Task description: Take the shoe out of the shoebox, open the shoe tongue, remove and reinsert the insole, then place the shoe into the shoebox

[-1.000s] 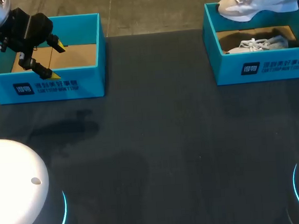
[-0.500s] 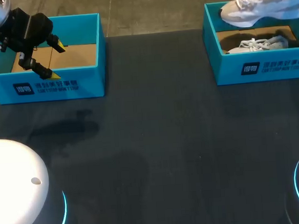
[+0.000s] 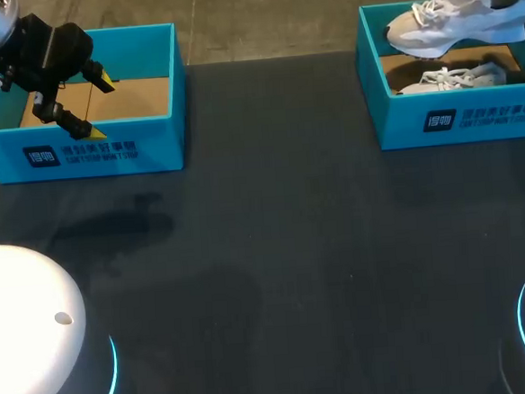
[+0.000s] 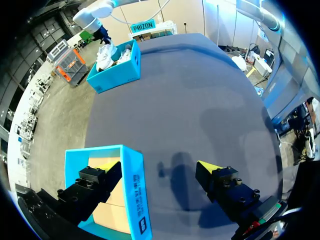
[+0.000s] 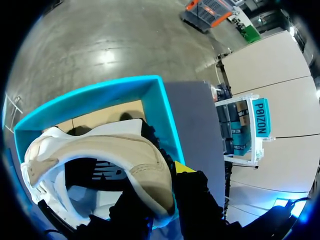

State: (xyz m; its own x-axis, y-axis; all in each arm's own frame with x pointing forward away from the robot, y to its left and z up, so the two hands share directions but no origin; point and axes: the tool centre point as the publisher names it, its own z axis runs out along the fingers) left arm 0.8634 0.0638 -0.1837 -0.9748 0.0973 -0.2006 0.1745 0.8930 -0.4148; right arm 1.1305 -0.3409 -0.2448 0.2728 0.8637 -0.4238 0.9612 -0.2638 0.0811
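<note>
Shoe (image 3: 453, 17) hangs above right shoebox (image 3: 455, 116), heel clamped in right end effector (image 5: 167, 200). Left end effector (image 4: 159, 167), wide open, hovers high above left shoebox (image 4: 134, 190) wall.

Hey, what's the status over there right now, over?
Left claw open, high above left shoebox wall. Right claw shut on shoe, above right shoebox. Second shoe inside. Nothing blocking.
</note>
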